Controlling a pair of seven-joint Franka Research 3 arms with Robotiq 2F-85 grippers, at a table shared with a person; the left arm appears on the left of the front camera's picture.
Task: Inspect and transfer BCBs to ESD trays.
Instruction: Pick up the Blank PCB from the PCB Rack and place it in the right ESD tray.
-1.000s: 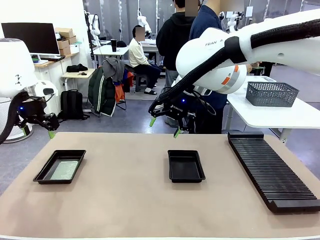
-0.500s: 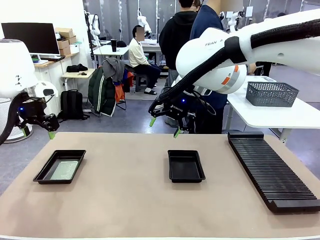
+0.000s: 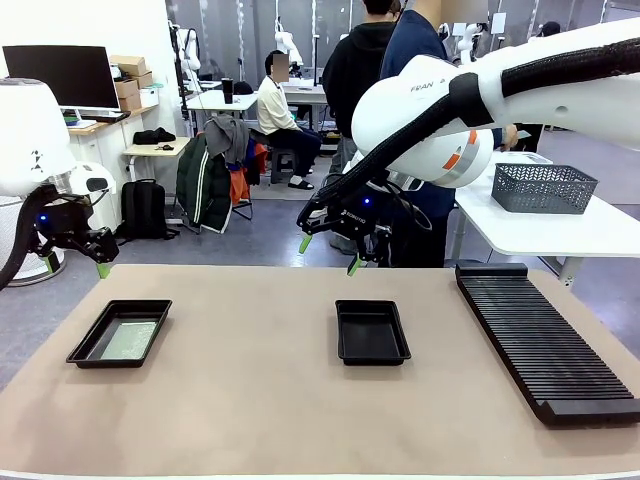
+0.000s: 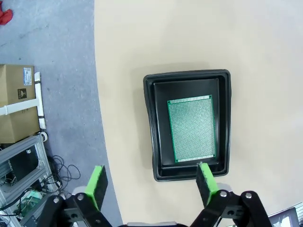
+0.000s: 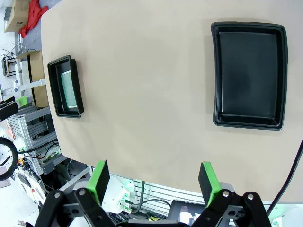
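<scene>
Green-padded left hand [image 4: 150, 170], wide open and empty, hangs above the desk's [image 4: 165, 38] left edge. Its wrist view shows one BCB [image 4: 191, 128] flat in the left tray [image 4: 149, 118]. Equally wide, the right hand [image 5: 152, 165] overlooks the bare middle tray [image 5: 215, 75]. A ribbed rack [image 3: 545, 345] lines the right edge.

Bare tabletop [image 3: 250, 340] between ESD trays [image 3: 372, 332]; rack [image 3: 545, 340] rightward

The left arm [image 3: 25, 135] poises the left claw [image 3: 76, 262] out at the left side while the right arm [image 3: 545, 70] carries the right claw [image 3: 329, 254] toward the middle, both claws pointing downward, jaws spread wide, empty.
</scene>
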